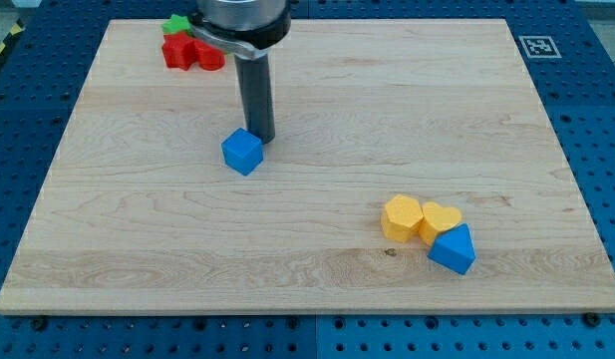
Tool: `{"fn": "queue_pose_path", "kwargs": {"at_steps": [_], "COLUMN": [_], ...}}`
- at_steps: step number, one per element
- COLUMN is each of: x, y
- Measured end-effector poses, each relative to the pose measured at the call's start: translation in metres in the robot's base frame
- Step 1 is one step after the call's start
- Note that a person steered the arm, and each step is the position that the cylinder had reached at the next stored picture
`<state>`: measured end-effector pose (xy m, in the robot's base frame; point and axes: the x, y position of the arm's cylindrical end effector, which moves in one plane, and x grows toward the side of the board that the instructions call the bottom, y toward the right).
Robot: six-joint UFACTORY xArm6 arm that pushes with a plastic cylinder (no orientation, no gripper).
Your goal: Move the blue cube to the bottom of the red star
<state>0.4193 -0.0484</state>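
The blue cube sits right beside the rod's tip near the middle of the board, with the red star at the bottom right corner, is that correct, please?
Not quite: the red star lies at the view's top left, not bottom right. The camera view shows the blue cube right beside my tip, as you said.

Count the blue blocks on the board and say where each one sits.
2. The blue cube sits left of centre, just below-left of my tip. The blue triangular block sits at lower right, against the yellow heart.
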Motion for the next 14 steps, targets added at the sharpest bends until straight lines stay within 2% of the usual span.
{"fn": "queue_pose_path", "kwargs": {"at_steps": [1, 2, 3, 5, 6, 7, 8, 9, 10, 11, 12, 13, 14], "x": [0.016, 0.063, 0.079, -0.014, -0.003, 0.042, 0.039, 0.003, -0.049, -0.062, -0.017, -0.011, -0.029], "y": [0.057, 0.062, 0.001, -0.122, -0.126, -0.083, -0.035, -0.05, -0.093, -0.096, -0.044, 0.013, 0.022]}}
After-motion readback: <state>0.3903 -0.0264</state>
